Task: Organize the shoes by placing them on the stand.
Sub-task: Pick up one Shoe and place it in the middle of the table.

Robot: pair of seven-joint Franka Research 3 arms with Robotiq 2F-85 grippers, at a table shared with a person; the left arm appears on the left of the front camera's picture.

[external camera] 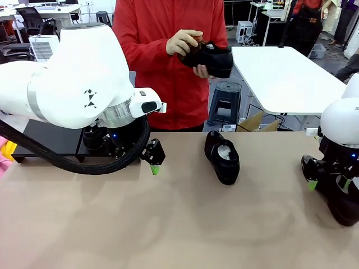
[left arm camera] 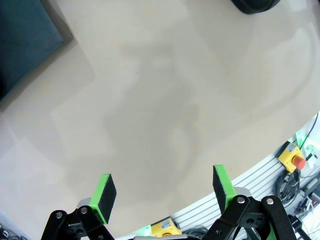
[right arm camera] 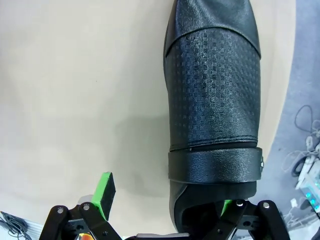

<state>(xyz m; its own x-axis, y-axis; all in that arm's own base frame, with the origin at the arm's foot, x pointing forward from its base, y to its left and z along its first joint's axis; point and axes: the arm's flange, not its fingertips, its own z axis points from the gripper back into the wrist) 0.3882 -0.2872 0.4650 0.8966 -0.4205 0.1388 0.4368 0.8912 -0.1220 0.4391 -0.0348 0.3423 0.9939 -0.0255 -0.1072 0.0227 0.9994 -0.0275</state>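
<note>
One glossy black shoe (external camera: 222, 158) with white paper in its opening lies on the table's middle. A person in red holds a second shoe (external camera: 212, 59) in both hands above the far edge. A third, textured shoe (right arm camera: 215, 100) lies at the table's right end (external camera: 343, 216). My right gripper (external camera: 328, 185) hangs open over its heel end (right arm camera: 165, 200); one pad (right arm camera: 105, 192) stands apart from the leather, and the other is partly hidden by the shoe. My left gripper (external camera: 152, 162) is open and empty (left arm camera: 164, 187) above bare table. The black stand (external camera: 45, 137) sits at the far left, partly hidden by my left arm.
In the left wrist view a corner of the stand (left arm camera: 25, 40) is at the top left and the heel of a shoe (left arm camera: 255, 4) at the top edge. Behind the person stand a white table (external camera: 280, 73) and a stool (external camera: 224, 101).
</note>
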